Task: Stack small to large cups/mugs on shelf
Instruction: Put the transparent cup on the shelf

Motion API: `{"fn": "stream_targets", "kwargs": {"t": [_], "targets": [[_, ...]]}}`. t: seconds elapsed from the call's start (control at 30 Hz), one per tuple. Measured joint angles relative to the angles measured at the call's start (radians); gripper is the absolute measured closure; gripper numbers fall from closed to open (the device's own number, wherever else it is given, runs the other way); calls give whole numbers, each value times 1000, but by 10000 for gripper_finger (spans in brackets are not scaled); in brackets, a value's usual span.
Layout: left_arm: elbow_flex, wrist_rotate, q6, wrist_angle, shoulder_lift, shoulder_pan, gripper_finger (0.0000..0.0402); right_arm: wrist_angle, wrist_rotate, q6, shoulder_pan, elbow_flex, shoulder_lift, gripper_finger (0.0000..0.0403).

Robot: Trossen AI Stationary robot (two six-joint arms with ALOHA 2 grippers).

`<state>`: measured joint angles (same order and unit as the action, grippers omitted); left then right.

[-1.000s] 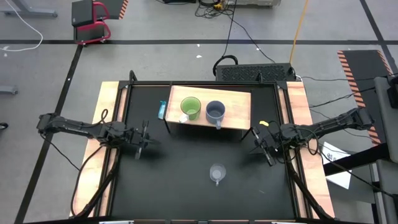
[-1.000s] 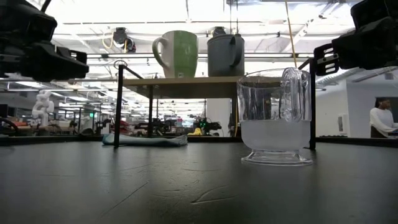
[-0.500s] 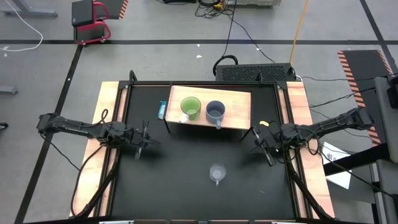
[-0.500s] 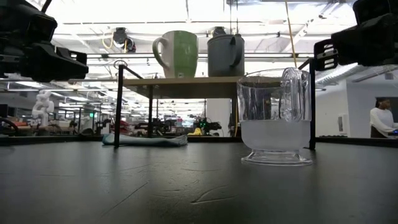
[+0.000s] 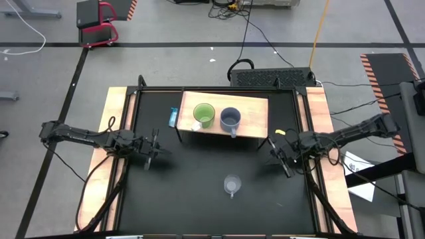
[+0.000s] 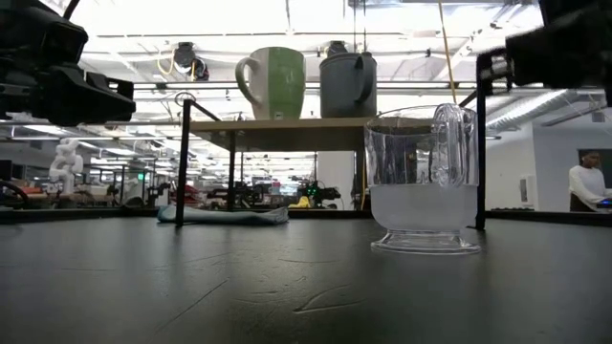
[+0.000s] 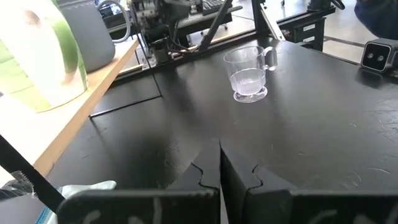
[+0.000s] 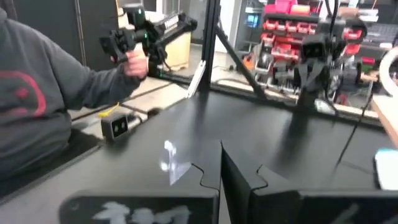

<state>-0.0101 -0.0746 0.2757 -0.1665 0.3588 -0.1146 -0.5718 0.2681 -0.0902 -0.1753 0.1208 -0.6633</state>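
A lime-green mug (image 5: 203, 115) and a grey-blue mug (image 5: 230, 119) stand upright side by side on the tan wooden shelf (image 5: 255, 109), green on the left. The clear glass cup (image 5: 231, 184) stands upright on the black tabletop in front of the shelf, nearer the front edge. My left gripper (image 5: 158, 149) hovers shut over the table's left side and points at the middle. In its wrist view the shut fingers (image 7: 219, 171) aim toward the glass cup (image 7: 250, 73). My right gripper (image 5: 274, 158) hovers shut over the right side, above table height.
A blue-and-white cloth (image 5: 172, 118) lies on the table at the shelf's left end. A small yellow object (image 5: 281, 132) sits near the right gripper. A small black box (image 7: 376, 56) stands at the table's edge. A person in a grey sweater (image 8: 37, 106) stands by the table.
My right gripper has risen a little above the table's right side, staying shut. The mugs, the glass cup and my left gripper have kept still.
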Motion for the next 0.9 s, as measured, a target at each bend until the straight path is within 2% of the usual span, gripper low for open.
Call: {"fn": "stream_targets", "kwargs": {"t": [0.2,0.53,0.9], "targets": [[0,0,3,-1,0,0,400,13,1,-1,-14,121,-122,403],[0,0,18,-2,1,0,398,172,-2,-27,-65,353,-342,403],[-1,0,12,-13,1,0,399,171,-4,21,-91,510,-521,403]]}}
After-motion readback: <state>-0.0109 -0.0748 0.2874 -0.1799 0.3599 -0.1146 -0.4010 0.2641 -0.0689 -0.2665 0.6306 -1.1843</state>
